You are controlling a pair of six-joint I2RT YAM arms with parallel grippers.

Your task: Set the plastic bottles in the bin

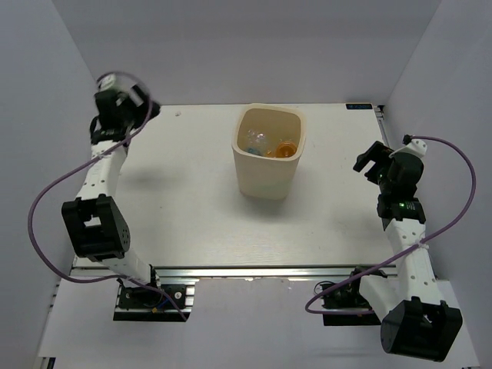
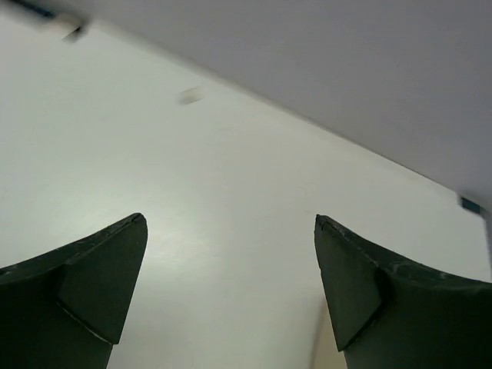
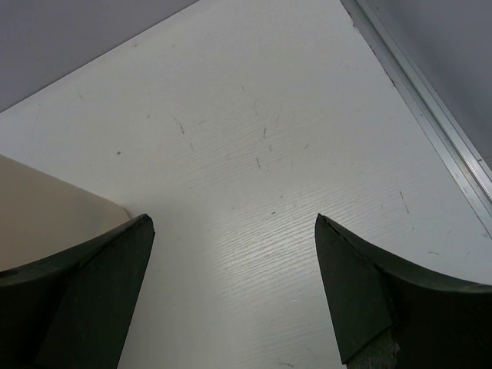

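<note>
With left gripper (image 2: pixel 231 219) and right gripper (image 3: pixel 232 219) both spread and empty, the plastic bottles (image 1: pixel 265 144) lying in the bin (image 1: pixel 265 181) between them, scan for strays and steer clear of its rim.

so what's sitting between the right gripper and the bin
Nothing. Only bare white table lies between the right gripper and the bin, as the top external view shows.

we see the cream bin (image 1: pixel 265 181) upright mid-table, toward the far edge, with a rounded-square rim and tapering walls. bottles lie inside at the bottom: clear bottle (image 1: pixel 257 141) with some blue, orange bottle (image 1: pixel 286 150) beside it. we can't count more.
</note>
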